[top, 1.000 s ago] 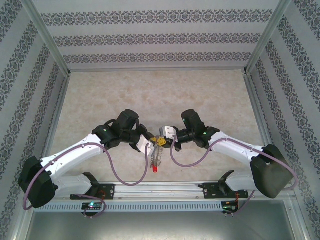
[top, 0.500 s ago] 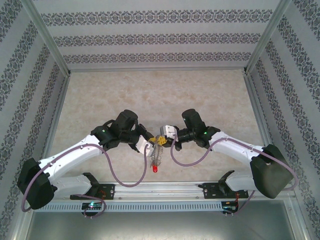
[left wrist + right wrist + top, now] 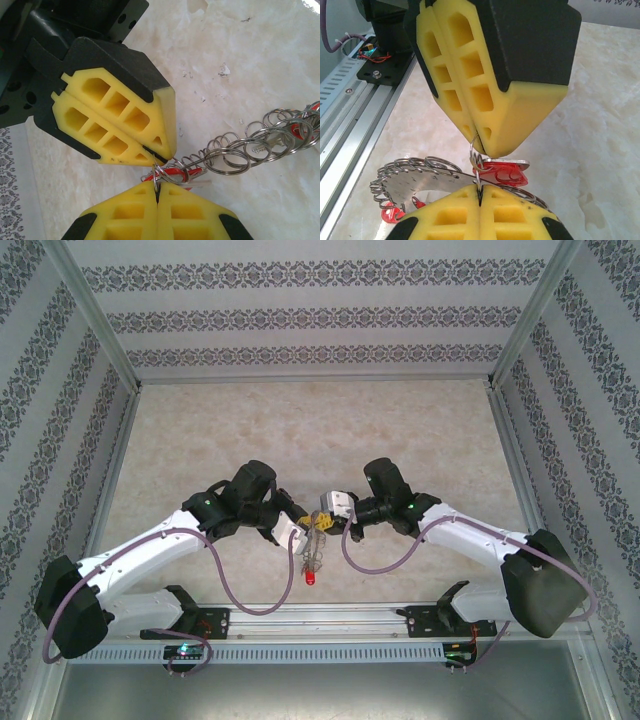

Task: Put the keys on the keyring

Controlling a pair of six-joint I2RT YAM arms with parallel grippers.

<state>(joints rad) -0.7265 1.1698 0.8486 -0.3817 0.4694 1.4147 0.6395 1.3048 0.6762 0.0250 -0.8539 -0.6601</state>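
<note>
Threading step, mid-frame: left gripper (image 3: 157, 189) and right gripper (image 3: 479, 192) both clamp shut on the keyring (image 3: 432, 186), it seems. Next, the red key (image 3: 502, 172) needs working round the coil.

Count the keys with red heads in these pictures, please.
2. One key sits between the left hand and right hand, both pinching the keyring. The other key lies at its far end. Others may hide within it.

I can't resolve the keyring (image 3: 314, 558) from above, its far end runs off the left wrist view, and my right tool (image 3: 479, 192) covers part of a red key (image 3: 392, 215).
</note>
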